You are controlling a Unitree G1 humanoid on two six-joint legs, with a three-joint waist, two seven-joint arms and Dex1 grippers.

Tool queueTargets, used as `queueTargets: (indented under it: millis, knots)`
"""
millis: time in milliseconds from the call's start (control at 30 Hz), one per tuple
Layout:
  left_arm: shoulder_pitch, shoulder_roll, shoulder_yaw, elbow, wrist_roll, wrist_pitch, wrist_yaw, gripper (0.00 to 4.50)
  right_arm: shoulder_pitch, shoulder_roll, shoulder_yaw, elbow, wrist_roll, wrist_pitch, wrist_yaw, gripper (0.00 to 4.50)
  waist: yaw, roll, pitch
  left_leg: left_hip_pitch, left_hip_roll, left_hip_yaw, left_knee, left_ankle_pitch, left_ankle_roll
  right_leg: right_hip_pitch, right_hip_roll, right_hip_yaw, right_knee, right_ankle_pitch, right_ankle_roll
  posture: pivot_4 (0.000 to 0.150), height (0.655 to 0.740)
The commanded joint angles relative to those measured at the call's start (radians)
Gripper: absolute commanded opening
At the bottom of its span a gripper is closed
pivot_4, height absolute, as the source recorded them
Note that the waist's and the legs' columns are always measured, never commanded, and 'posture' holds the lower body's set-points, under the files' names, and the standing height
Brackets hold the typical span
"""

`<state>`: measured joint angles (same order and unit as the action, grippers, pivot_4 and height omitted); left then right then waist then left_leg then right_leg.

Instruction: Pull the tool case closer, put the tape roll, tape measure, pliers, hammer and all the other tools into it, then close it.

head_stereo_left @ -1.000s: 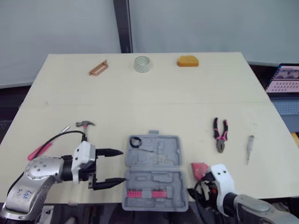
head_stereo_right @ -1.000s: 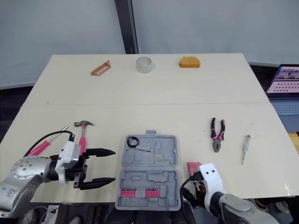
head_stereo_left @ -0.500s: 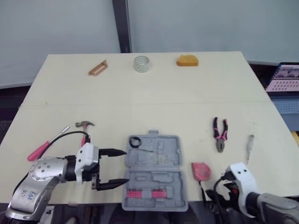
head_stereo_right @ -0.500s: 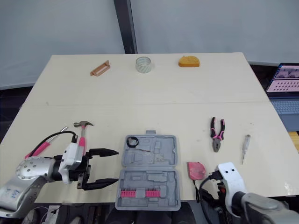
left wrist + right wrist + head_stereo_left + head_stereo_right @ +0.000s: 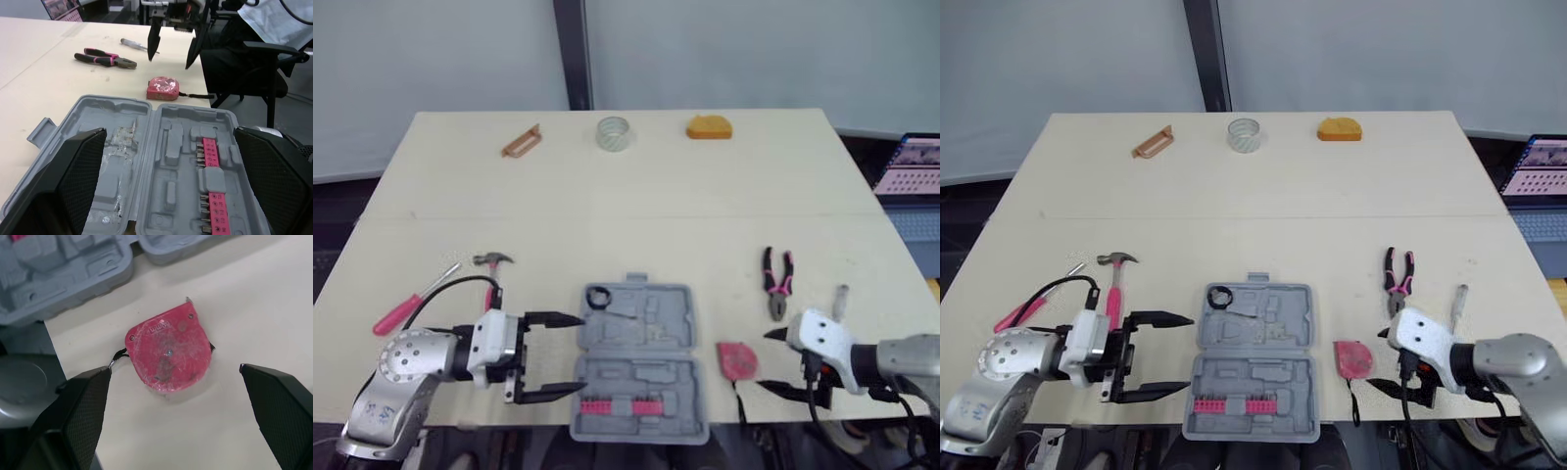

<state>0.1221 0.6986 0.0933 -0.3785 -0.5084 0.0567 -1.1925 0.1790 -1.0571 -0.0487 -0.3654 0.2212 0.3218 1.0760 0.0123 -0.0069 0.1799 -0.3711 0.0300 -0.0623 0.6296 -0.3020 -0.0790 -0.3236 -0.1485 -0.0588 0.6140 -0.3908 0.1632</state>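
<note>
Open grey plastic tool case [image 5: 638,357] sat at the near edge of the tabletop [image 5: 607,215], loose tools not packed yet. Its neighbour the left hand [image 5: 570,354] gaped wide; the right hand [image 5: 766,360], wide too, faced the red tape measure [image 5: 737,359] just right of it.

bright even diffuse light, soft faint shadows on the pale table [image 5: 636,206], darker surroundings beyond its edges

It looks like a lab or office test room: a plain pale surface [image 5: 607,196] before grey partition panels [image 5: 754,49], with a laptop [image 5: 911,164] at the right (a black office chair [image 5: 266,49] stands nearby).
</note>
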Motion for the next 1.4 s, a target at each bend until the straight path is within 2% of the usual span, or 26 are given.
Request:
queueTargets:
  millis: [33, 200, 467, 1033, 1067, 1100, 1133, 1167, 1400]
  knots:
    - [0.01, -0.006, 0.013, -0.018, -0.008, -0.03, 0.005, 4.5, -0.043, 0.004, 0.055, 0.053, -0.042, -0.113, 0.048, 4.46, 0.002, 0.0, 0.0, 0.0, 0.0, 0.0, 0.0, 0.0, 0.0, 0.0, 0.0, 0.0, 0.0, 0.0, 0.0, 0.15, 0.74]
    - [0.026, -0.002, 0.024, -0.028, -0.011, -0.03, 0.017, 4.5, -0.106, 0.024, 0.125, 0.136, -0.104, -0.218, 0.057, 4.46, 0.003, 0.0, 0.0, 0.0, 0.0, 0.0, 0.001, 0.0, 0.0, 0.001, 0.0, 0.0, -0.001, 0.0, 0.001, 0.15, 0.74]
    - [0.042, 0.011, 0.038, -0.047, -0.017, -0.025, 0.025, 4.5, -0.169, 0.084, 0.187, 0.196, -0.15, -0.25, 0.043, 4.46, 0.007, 0.0, 0.0, 0.0, 0.0, 0.0, 0.0, 0.0, 0.0, 0.001, 0.0, 0.0, -0.001, 0.0, 0.0, 0.15, 0.74]
    - [0.04, 0.021, 0.041, -0.051, -0.017, -0.025, 0.021, 4.5, -0.15, 0.116, 0.189, 0.206, -0.17, -0.213, 0.033, 4.46, 0.01, 0.0, 0.0, 0.0, 0.0, 0.0, 0.0, 0.0, 0.0, 0.001, 0.0, 0.0, -0.001, 0.001, 0.0, 0.15, 0.74]
    - [0.039, 0.021, 0.04, -0.05, -0.018, -0.024, 0.02, 4.5, -0.151, 0.116, 0.187, 0.205, -0.167, -0.212, 0.034, 3.95, 0.011, 0.0, 0.0, 0.0, 0.0, 0.0, 0.001, 0.0, 0.0, 0.001, 0.0, 0.0, -0.001, 0.001, 0.0, 0.15, 0.74]
    - [0.037, 0.021, 0.039, -0.05, -0.018, -0.024, 0.019, 4.5, -0.152, 0.116, 0.185, 0.204, -0.166, -0.211, 0.034, 3.77, 0.011, 0.0, 0.0, 0.0, 0.0, 0.0, 0.001, 0.0, 0.0, 0.001, 0.0, 0.0, -0.001, 0.001, 0.0, 0.15, 0.74]
    - [0.036, 0.021, 0.038, -0.049, -0.018, -0.024, 0.019, 4.5, -0.154, 0.117, 0.185, 0.204, -0.164, -0.209, 0.035, 3.25, 0.011, 0.0, 0.0, 0.0, 0.0, 0.0, 0.001, 0.0, 0.0, 0.001, 0.0, 0.0, -0.001, 0.001, 0.0, 0.15, 0.74]
    - [0.035, 0.02, 0.036, -0.049, -0.018, -0.023, 0.019, 4.5, -0.157, 0.118, 0.183, 0.203, -0.163, -0.204, 0.033, 2.94, 0.011, 0.0, 0.0, 0.0, 0.0, 0.0, 0.001, 0.0, 0.0, 0.001, 0.0, 0.0, -0.001, 0.001, 0.0, 0.15, 0.74]
    - [0.037, 0.01, 0.036, -0.046, -0.015, -0.017, 0.037, 4.5, -0.201, 0.099, 0.163, 0.159, -0.141, -0.102, 0.042, 2.94, 0.01, 0.0, 0.0, 0.0, 0.0, 0.0, 0.001, 0.0, 0.0, 0.001, 0.0, 0.0, -0.001, 0.001, 0.0, 0.15, 0.74]
